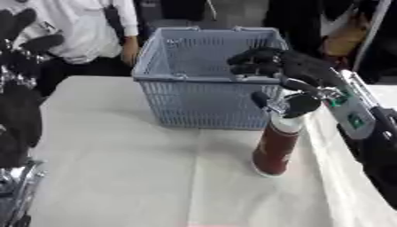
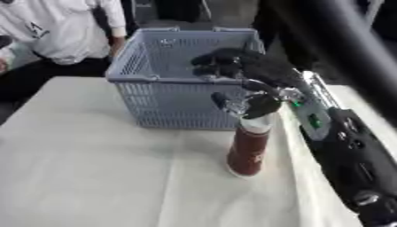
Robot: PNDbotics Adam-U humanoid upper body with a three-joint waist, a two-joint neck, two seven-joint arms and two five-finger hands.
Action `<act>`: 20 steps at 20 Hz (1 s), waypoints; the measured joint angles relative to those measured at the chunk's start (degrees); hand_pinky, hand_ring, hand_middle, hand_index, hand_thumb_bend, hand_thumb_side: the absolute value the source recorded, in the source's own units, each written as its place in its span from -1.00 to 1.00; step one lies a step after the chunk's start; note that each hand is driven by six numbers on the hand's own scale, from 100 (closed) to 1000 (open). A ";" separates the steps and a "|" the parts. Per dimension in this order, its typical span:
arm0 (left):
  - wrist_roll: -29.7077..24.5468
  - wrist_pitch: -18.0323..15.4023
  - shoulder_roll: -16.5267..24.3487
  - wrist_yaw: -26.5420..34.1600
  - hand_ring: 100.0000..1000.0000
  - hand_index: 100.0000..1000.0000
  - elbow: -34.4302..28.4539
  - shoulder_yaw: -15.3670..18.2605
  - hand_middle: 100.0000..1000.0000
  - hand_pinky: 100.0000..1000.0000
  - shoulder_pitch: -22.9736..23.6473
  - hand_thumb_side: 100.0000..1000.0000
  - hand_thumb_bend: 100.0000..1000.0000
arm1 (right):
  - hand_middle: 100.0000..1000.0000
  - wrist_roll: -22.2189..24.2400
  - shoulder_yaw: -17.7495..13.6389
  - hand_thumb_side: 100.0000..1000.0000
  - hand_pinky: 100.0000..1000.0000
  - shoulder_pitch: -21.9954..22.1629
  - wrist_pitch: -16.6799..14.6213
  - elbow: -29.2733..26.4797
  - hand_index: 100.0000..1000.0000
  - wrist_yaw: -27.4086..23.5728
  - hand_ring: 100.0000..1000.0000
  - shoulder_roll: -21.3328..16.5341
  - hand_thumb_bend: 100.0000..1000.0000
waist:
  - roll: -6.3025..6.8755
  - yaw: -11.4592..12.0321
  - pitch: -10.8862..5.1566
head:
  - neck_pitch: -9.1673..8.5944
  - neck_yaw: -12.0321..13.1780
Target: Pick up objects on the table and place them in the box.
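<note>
A dark red bottle (image 1: pixel 273 150) with a white neck stands on the white tablecloth, just in front of the right corner of a grey-blue plastic basket (image 1: pixel 203 105). My right hand (image 1: pixel 273 62) hovers above the bottle's top, at the basket's near rim. Its fingers are open and stretched out over the basket. The thumb (image 1: pixel 262 100) hangs down beside the bottle's cap. My left hand (image 1: pixel 23 31) is raised at the far left edge with its fingers straight up, away from the bottle and basket. The inside of the basket shows nothing I can make out.
The tablecloth (image 1: pixel 116 155) stretches wide to the left of the bottle. To the right it goes on past a fold close beside the bottle. A person in white (image 1: pixel 77 26) sits at the far side, with a hand near the basket's left corner.
</note>
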 measured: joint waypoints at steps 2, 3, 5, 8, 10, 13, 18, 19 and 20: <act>0.00 0.00 0.00 0.00 0.42 1.00 0.00 0.00 0.79 0.81 0.00 1.00 -0.23 | 0.84 0.00 0.30 1.00 0.77 0.64 0.00 0.01 0.90 -0.43 0.69 -0.51 -1.00 | -0.08 -0.01 0.00 | 0.00 0.07; 0.00 0.00 0.01 0.00 0.42 1.00 0.00 0.00 0.79 0.81 0.00 1.00 -0.23 | 0.84 0.01 0.38 1.00 0.76 0.90 0.01 0.01 0.90 -0.73 0.68 -0.69 -1.00 | -0.12 -0.01 0.00 | 0.00 0.20; 0.00 0.00 0.02 0.00 0.42 1.00 0.00 0.00 0.79 0.81 0.00 1.00 -0.23 | 0.84 0.05 0.65 1.00 0.76 1.43 0.05 0.01 0.90 -1.41 0.68 -0.95 -1.00 | -0.13 -0.01 0.00 | 0.00 0.28; 0.00 0.00 0.18 0.00 0.42 1.00 0.00 -0.01 0.79 0.81 0.00 1.00 -0.23 | 0.84 0.21 1.04 1.00 0.75 2.35 0.21 -0.04 0.90 -2.40 0.68 -1.42 -1.00 | -0.14 -0.01 0.00 | 0.00 0.40; 0.00 0.00 0.43 -0.04 0.42 1.00 0.00 -0.01 0.79 0.81 0.00 1.00 -0.23 | 0.84 0.30 1.38 1.00 0.75 2.88 0.30 -0.12 0.90 -2.96 0.67 -1.56 -1.00 | -0.14 -0.01 0.00 | 0.00 0.41; -0.06 0.03 0.44 -0.04 0.42 1.00 0.00 -0.01 0.79 0.81 0.00 1.00 -0.22 | 0.83 0.49 1.80 1.00 0.74 3.43 0.49 -0.64 0.89 -3.72 0.66 -2.09 -1.00 | -0.14 0.00 0.00 | 0.00 0.41; -0.28 0.14 0.44 -0.04 0.41 1.00 0.00 -0.03 0.79 0.82 0.02 1.00 -0.22 | 0.82 0.43 2.11 1.00 0.71 4.43 0.43 -1.15 0.89 -4.79 0.65 -2.62 -1.00 | -0.14 0.00 0.00 | 0.00 0.41; -0.30 0.14 0.44 -0.04 0.41 1.00 0.00 -0.03 0.79 0.82 0.02 1.00 -0.21 | 0.82 0.36 2.11 1.00 0.71 4.46 0.36 -1.15 0.89 -4.87 0.65 -2.79 -1.00 | -0.13 0.00 0.00 | 0.00 0.41; -0.34 0.13 0.44 -0.04 0.41 1.00 0.00 -0.03 0.79 0.82 0.03 1.00 -0.21 | 0.82 0.28 2.11 1.00 0.71 4.61 0.28 -1.15 0.89 -4.89 0.65 -2.88 -1.00 | -0.13 0.00 0.00 | 0.00 0.41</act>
